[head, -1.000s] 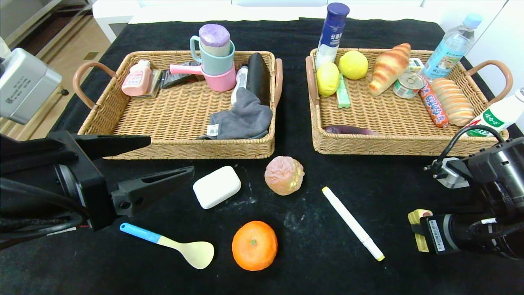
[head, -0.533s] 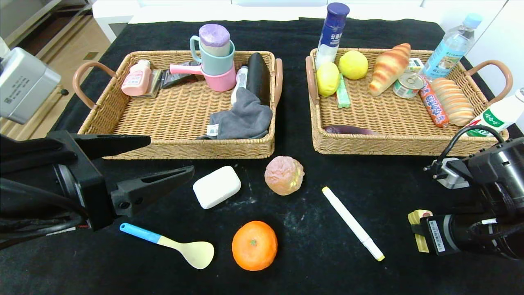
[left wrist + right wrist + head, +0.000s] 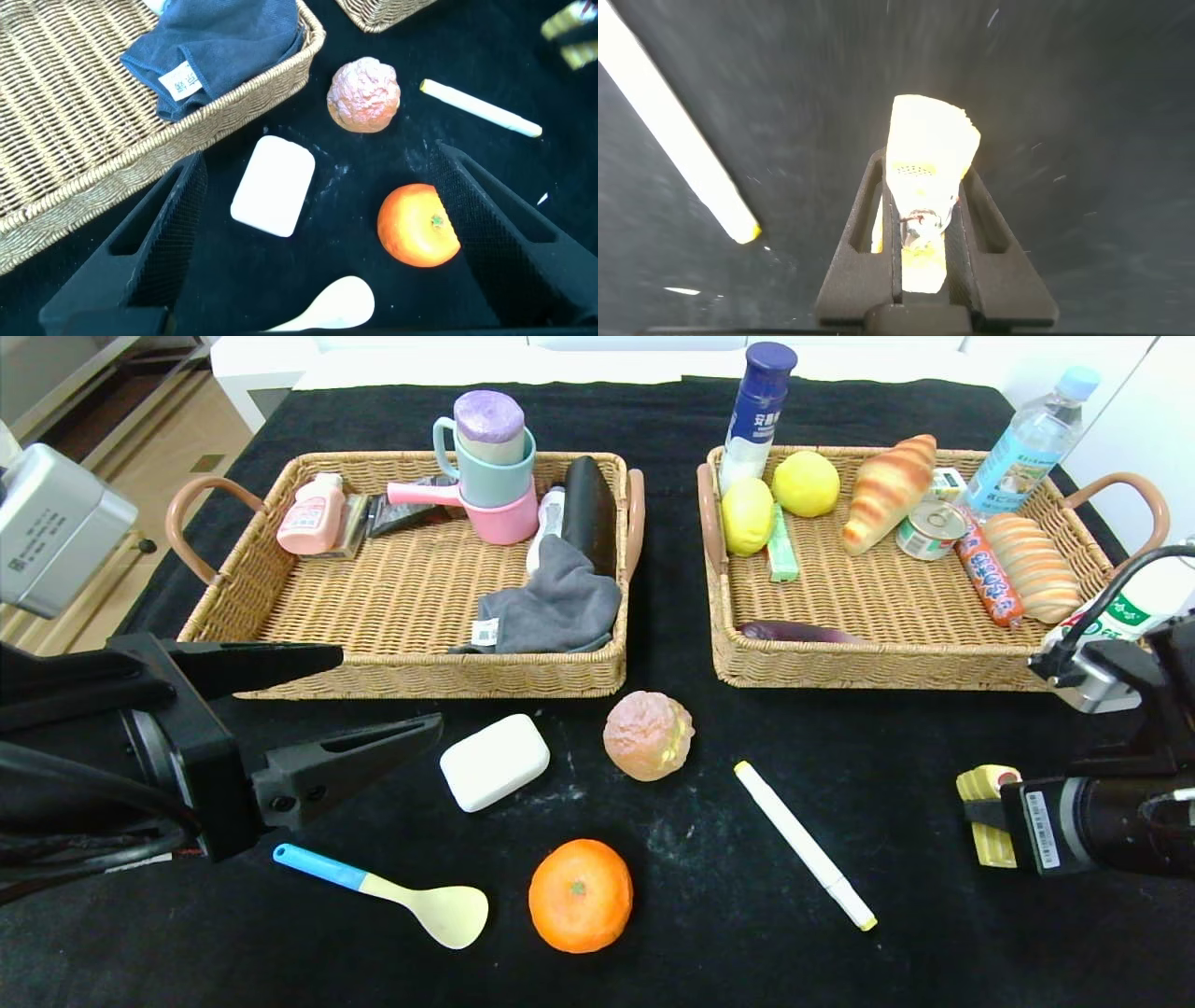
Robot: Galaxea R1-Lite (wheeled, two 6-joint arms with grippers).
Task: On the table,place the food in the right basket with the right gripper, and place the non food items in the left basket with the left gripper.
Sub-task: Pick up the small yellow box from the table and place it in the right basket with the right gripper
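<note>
Right claw point(image 3: 988, 803): you see it at the right edge of the bench point(image 3: 709, 859), clamped on a yellow snack piece point(image 3: 926, 177) held above the black cloth; the piece shows yellow with pale stripes in the head view
Left claw point(image 3: 373, 700): your left arm hangs low at the left, its two fingers spread wide and carrying nothing, pointing toward the white soap bar point(image 3: 494, 762)
Right basket point(image 3: 934, 667): you find lemons, a croissant, a can, a sausage and bread already inside; bottles stand along its far and right sides
Left basket point(image 3: 420, 681): it contains stacked cups, a pink bottle, a grey cloth point(image 3: 551, 607) and a black case
Loose on the bench: the soap bar just beside the pinkish pastry point(image 3: 648, 735); the orange point(image 3: 580, 895) nearer you; the spoon point(image 3: 392, 894) with a blue handle left of the orange; the white marker point(image 3: 805, 845) lying diagonally between pastry and right claw
</note>
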